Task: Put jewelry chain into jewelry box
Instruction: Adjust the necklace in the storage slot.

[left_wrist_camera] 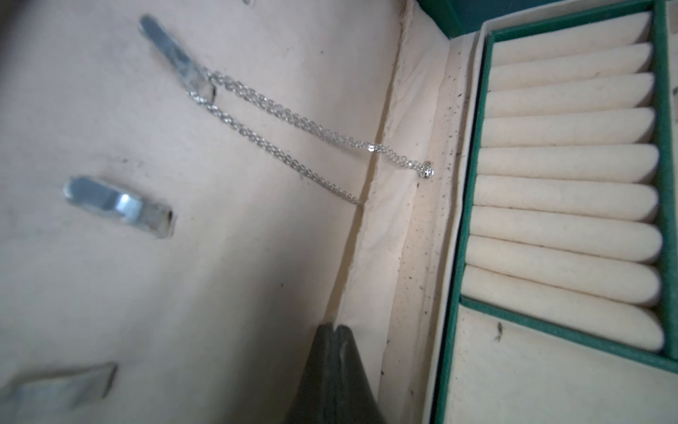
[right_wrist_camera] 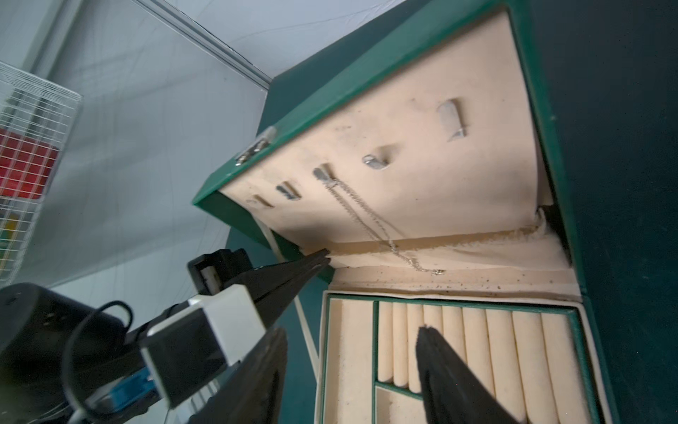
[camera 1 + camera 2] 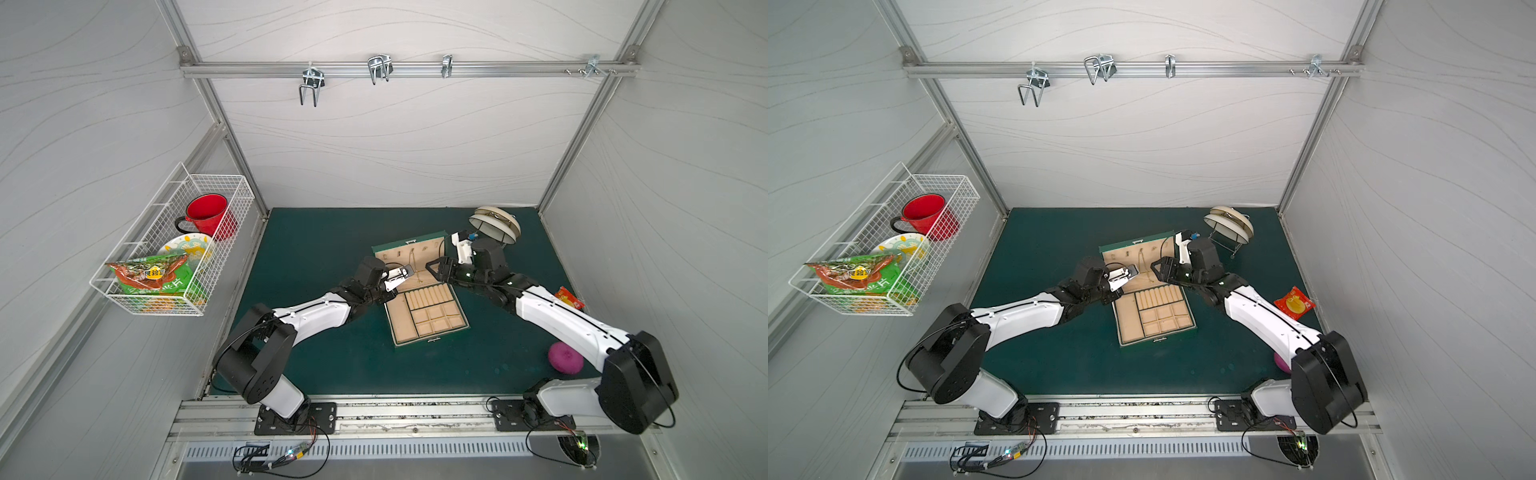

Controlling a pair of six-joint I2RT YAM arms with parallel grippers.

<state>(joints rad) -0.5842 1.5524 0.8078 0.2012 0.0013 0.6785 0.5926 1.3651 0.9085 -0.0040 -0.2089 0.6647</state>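
The dark green jewelry box (image 3: 432, 338) (image 3: 1158, 338) stands open mid-table, its beige lid (image 2: 422, 121) raised. The thin silver jewelry chain (image 1: 279, 110) (image 2: 361, 209) hangs from a metal hook (image 1: 176, 58) inside the lid. Its small pendant (image 1: 427, 171) (image 2: 436, 272) rests on the fabric fold at the hinge. My left gripper (image 1: 335, 326) (image 3: 409, 272) is shut with nothing in it, its tips at the lid's lower edge beside the chain. My right gripper (image 2: 352, 328) (image 3: 430, 268) is open above the ring rolls (image 2: 473, 345), holding nothing.
A white wire basket (image 3: 124, 291) on the left wall holds a red mug, a plate and a snack bag. A wire rack with plates (image 3: 494, 222) stands at the back right. A red packet (image 3: 569, 297) and a pink ball (image 3: 565, 358) lie by the right arm.
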